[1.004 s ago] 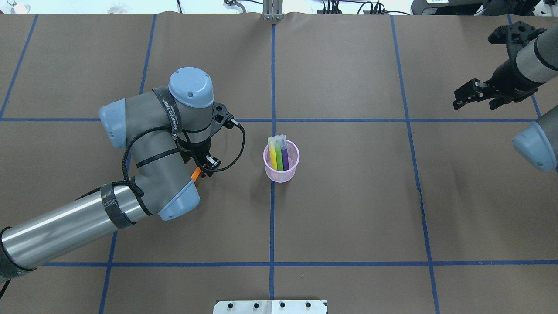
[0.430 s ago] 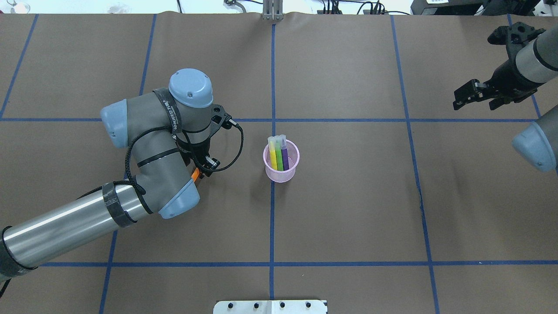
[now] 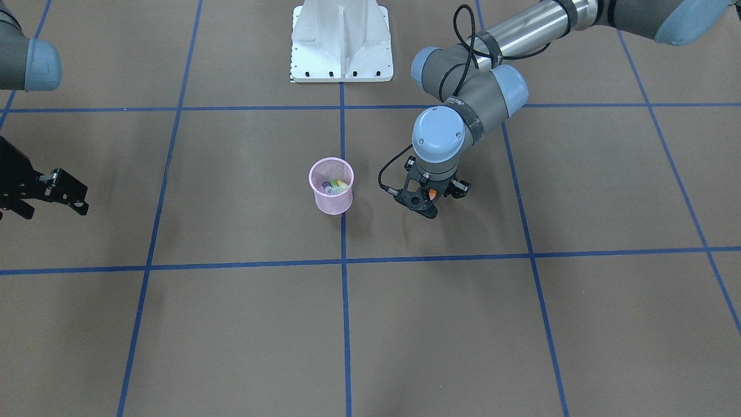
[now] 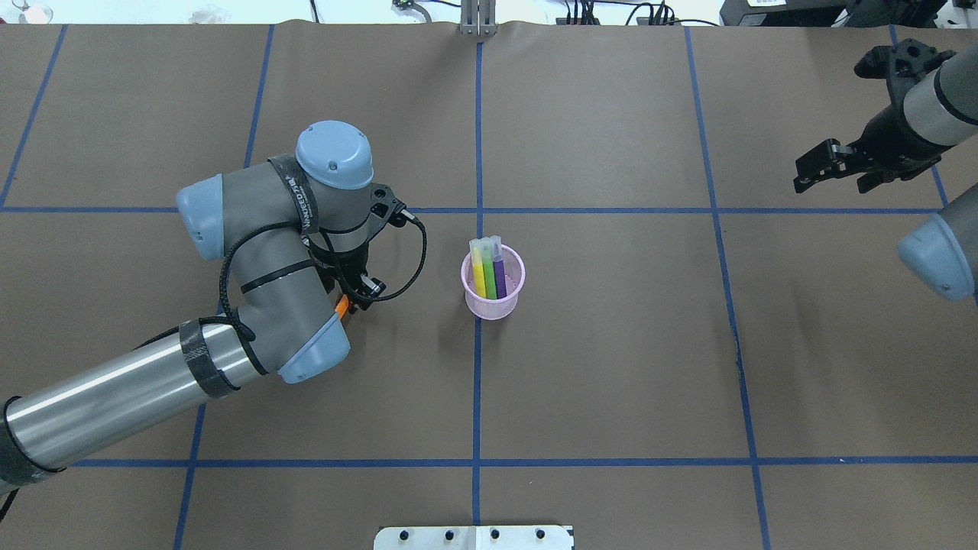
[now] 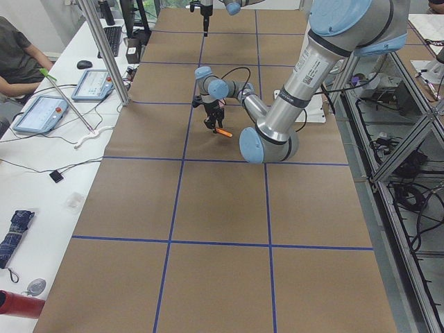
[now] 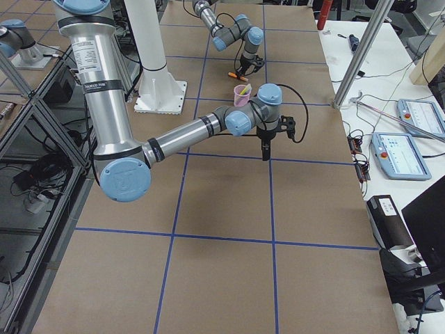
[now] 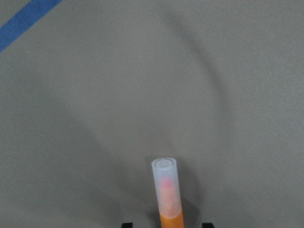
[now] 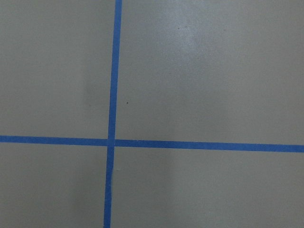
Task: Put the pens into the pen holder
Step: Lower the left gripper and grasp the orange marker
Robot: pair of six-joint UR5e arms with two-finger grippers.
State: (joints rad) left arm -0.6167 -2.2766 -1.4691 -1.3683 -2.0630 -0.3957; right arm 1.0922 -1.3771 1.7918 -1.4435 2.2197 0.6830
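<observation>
The pink mesh pen holder (image 4: 493,304) (image 3: 331,197) stands upright on a blue tape line near the table's middle. Inside it lean a yellow pen (image 4: 478,271), a green pen (image 4: 489,275) and a purple pen (image 4: 500,276), pale caps up. My left gripper (image 4: 350,300) (image 3: 427,200) points down, to the holder's left in the overhead view, open around the orange pen (image 4: 343,305) (image 3: 432,194). The left wrist view shows that orange pen (image 7: 170,209) with its translucent cap pointing away from the fingers. My right gripper (image 4: 831,174) (image 3: 49,196) hangs open and empty far off at the table's right side.
Brown paper with a blue tape grid (image 4: 478,153) covers the table. The white robot base (image 3: 341,40) sits at the table's robot side. A side bench with tablets (image 5: 43,111) and a seated person (image 5: 17,59) lies beyond the far edge.
The left arm's wrist shifted very slightly, still not holding the orange pen. The holder, its pens and the right gripper stayed put.
</observation>
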